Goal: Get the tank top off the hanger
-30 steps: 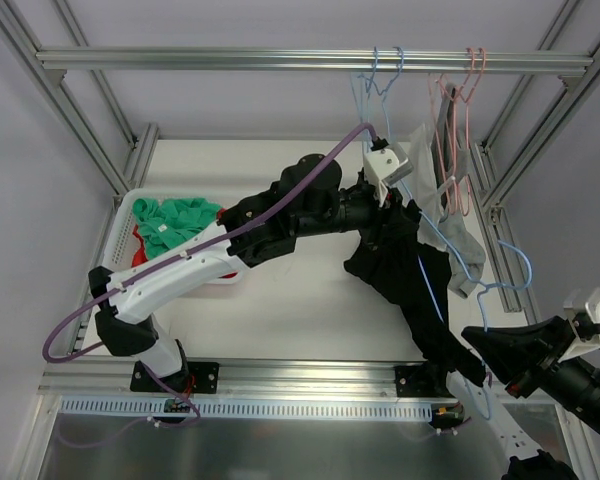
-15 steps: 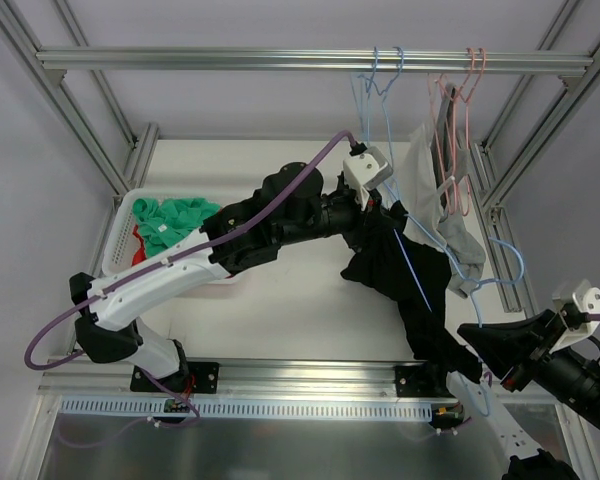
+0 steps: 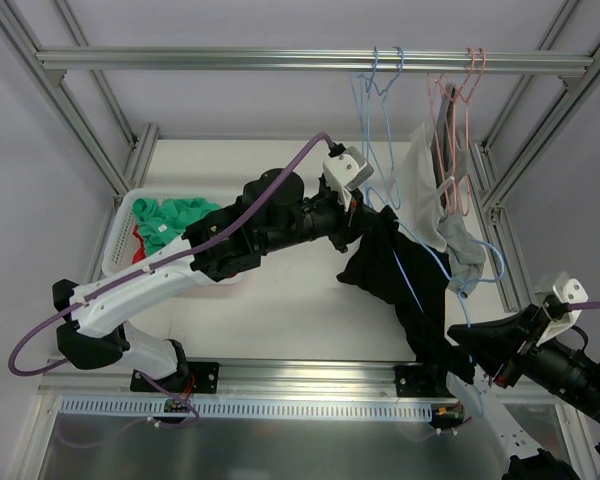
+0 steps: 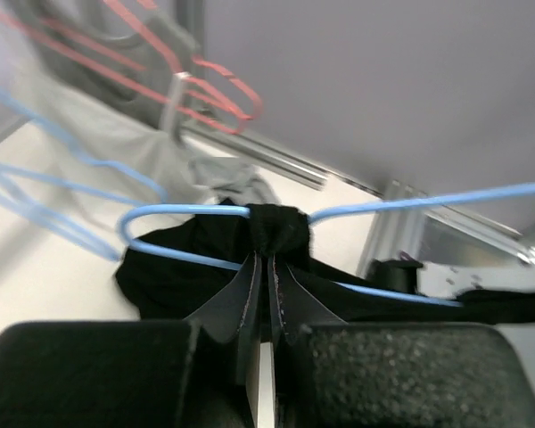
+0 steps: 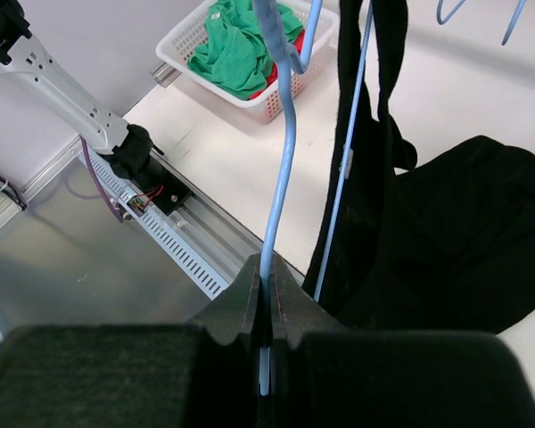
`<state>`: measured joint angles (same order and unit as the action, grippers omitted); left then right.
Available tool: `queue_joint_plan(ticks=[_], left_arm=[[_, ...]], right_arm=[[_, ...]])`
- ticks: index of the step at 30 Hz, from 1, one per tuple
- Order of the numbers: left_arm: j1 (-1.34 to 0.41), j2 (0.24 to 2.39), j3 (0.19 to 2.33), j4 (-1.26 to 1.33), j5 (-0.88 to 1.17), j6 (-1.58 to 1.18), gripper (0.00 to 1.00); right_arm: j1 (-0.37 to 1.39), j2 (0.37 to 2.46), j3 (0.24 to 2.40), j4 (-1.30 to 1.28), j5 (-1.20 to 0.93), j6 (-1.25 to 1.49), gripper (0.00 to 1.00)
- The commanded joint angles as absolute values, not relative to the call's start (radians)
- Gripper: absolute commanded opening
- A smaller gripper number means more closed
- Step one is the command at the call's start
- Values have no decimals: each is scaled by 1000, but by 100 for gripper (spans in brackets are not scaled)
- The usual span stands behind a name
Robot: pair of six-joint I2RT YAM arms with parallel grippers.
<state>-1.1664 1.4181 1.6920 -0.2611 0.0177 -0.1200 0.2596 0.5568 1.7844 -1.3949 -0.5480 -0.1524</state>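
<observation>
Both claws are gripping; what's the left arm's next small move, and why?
Probably open the left claw: it pinches the tank top where it loops the blue hanger, which the right claw clamps, so the fabric may stay on it.

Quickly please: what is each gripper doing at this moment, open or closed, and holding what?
Left gripper: closed on the black tank top.
Right gripper: closed on the blue hanger.
</observation>
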Motion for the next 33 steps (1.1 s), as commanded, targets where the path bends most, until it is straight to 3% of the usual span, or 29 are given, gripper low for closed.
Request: queue_joint_plan(ticks=[1, 5, 14, 18, 21, 24, 25, 27, 30, 33], left_arm=[[-1178, 1361, 1668, -209, -220, -159, 0], [-1178, 1258, 1573, -199, -513, -232, 0], [-1180, 971, 1384, -183, -846, -310, 0], [-1180, 911, 1353, -184, -884, -266, 0], [-1180, 852, 1307, -176, -683, -218, 0], [-1180, 772, 1234, -132, -267, -108, 0], [-1180, 755, 1209, -126, -13, -89, 0], [-1180, 723, 1140, -97, 209, -78, 0], [-1180, 738, 1025, -19, 357, -144, 0], [-1180, 794, 905, 72, 347, -218, 0]], right_arm=[[264, 563, 1760, -1376, -607, -181, 0], [265, 546, 1714, -1373, -684, -212, 0], [294, 542, 1694, -1319, -865, -241, 0], [307, 508, 1658, -1144, -1089, -285, 0], [304, 460, 1617, -889, -1111, -144, 0], [298, 399, 1449, -217, -904, 64, 0], [292, 406, 1366, -92, -805, 198, 0], [281, 449, 1303, 266, -726, 328, 0], [273, 601, 1267, 536, -542, 532, 0], [276, 741, 1275, 696, -468, 580, 0]])
